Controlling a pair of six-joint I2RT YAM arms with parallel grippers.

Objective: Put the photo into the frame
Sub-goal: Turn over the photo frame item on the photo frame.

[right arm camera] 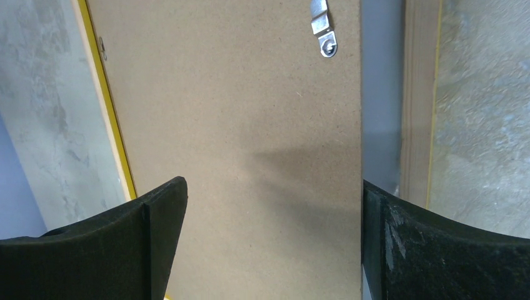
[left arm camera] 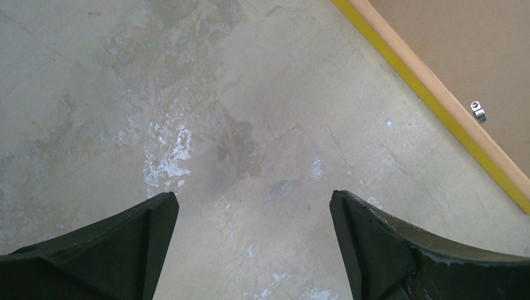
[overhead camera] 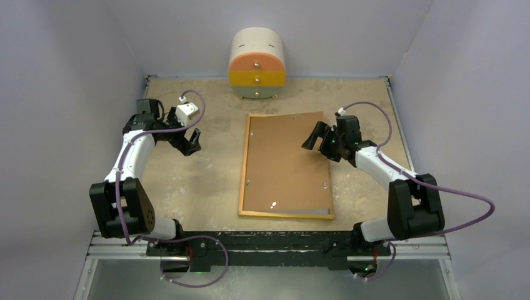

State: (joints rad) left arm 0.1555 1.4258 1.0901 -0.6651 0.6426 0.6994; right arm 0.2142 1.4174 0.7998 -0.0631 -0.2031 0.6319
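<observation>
The top camera looks down from behind; both wrist cameras (close, facing down) also show the thin yellow-edged wooden frame (overhead camera: 244,169).

Plain lilac walls (overhead camera: 62,62) enclose a scuffed beige tabletop (overhead camera: 200,187); a rounded cream, orange and yellow drawer chest (overhead camera: 257,62) stands at the back centre of the table.

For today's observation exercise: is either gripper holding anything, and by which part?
Nothing is held. The left gripper is open over the table; the right gripper is open above the brown backing board, gripping nothing.
</observation>
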